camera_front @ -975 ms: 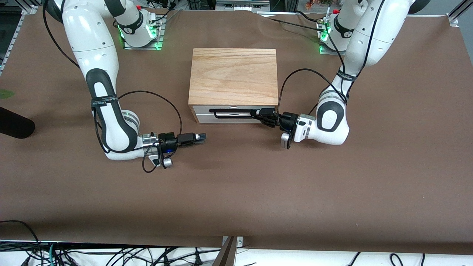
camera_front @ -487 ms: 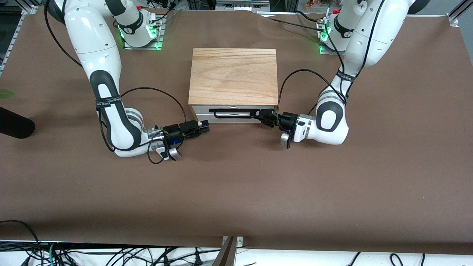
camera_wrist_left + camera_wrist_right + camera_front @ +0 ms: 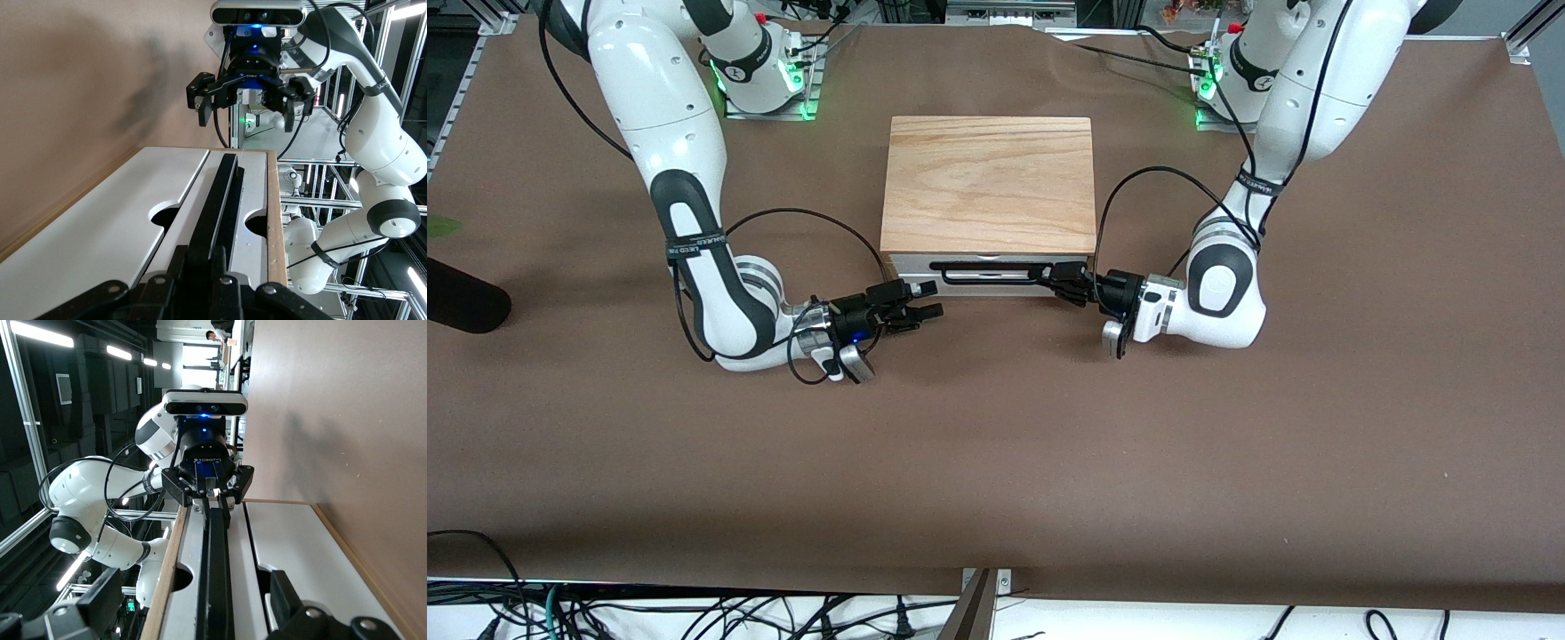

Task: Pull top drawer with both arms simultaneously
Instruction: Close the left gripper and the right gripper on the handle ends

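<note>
The top drawer (image 3: 987, 272) is the white front just under the cabinet's oak top, and it looks closed. Its long black wire handle (image 3: 978, 265) runs across it. My left gripper (image 3: 1060, 279) is shut on the handle at the end toward the left arm. The left wrist view shows the handle (image 3: 223, 193) clamped between the left gripper's (image 3: 207, 257) fingers. My right gripper (image 3: 930, 300) is open, at handle height, just off the handle's other end. In the right wrist view the handle (image 3: 217, 573) lies between the right gripper's (image 3: 195, 587) spread fingers.
The cabinet's oak-grain top (image 3: 989, 182) stands mid-table between the two arm bases. A second plain white panel (image 3: 978, 288) sits below the top drawer. Brown table surface (image 3: 996, 444) stretches from the cabinet to the front camera. A dark object (image 3: 463, 304) lies on the right arm's side of the table.
The right arm has swung its gripper toward the cabinet, up to the handle's end, and its fingers now stand spread. The left arm and the drawer have not moved.
</note>
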### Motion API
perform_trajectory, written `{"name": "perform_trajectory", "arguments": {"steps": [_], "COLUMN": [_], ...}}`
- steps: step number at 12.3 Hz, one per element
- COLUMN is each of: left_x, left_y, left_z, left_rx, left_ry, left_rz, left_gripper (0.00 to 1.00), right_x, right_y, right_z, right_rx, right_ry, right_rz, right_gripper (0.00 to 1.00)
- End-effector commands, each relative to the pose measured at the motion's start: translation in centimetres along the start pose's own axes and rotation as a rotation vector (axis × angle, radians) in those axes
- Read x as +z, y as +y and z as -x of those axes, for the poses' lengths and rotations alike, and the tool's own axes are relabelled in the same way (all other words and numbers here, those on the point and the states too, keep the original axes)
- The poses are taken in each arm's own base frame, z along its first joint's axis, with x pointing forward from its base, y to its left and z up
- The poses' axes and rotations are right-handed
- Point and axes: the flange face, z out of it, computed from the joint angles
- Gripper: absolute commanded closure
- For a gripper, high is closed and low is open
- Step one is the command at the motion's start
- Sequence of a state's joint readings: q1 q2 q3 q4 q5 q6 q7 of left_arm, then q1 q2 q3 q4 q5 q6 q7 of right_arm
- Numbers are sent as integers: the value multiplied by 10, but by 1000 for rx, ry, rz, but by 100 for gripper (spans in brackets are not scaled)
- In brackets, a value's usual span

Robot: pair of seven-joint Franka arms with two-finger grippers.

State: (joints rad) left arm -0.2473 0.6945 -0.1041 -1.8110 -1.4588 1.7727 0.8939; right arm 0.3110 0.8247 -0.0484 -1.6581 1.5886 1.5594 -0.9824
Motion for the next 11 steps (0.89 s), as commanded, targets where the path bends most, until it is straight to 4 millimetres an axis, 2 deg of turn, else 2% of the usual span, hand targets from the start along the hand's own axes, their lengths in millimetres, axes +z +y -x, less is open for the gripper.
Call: {"name": "perform_trajectory", "arguments": {"steps": [1, 5, 8, 9, 11], "left_x": [6, 6, 6, 7, 7], "left_y": [4, 6, 6, 6, 6], "left_z": [1, 1, 1, 1, 1], "left_rx": [13, 16, 16, 16, 16], "left_ry": [10, 10, 10, 9, 9], "left_rz": [39, 39, 39, 39, 39], "left_gripper": [100, 100, 100, 100, 100], "right_x": [4, 27, 27, 25, 17], "right_y": [-2, 0, 5, 7, 9], "right_z": [12, 17, 24, 26, 27], "right_rx": [-28, -36, -35, -43, -43], "right_ry": [24, 42, 42, 43, 48], "right_rz": [-15, -43, -43, -46, -43], "right_gripper": [13, 20, 29, 35, 36]}}
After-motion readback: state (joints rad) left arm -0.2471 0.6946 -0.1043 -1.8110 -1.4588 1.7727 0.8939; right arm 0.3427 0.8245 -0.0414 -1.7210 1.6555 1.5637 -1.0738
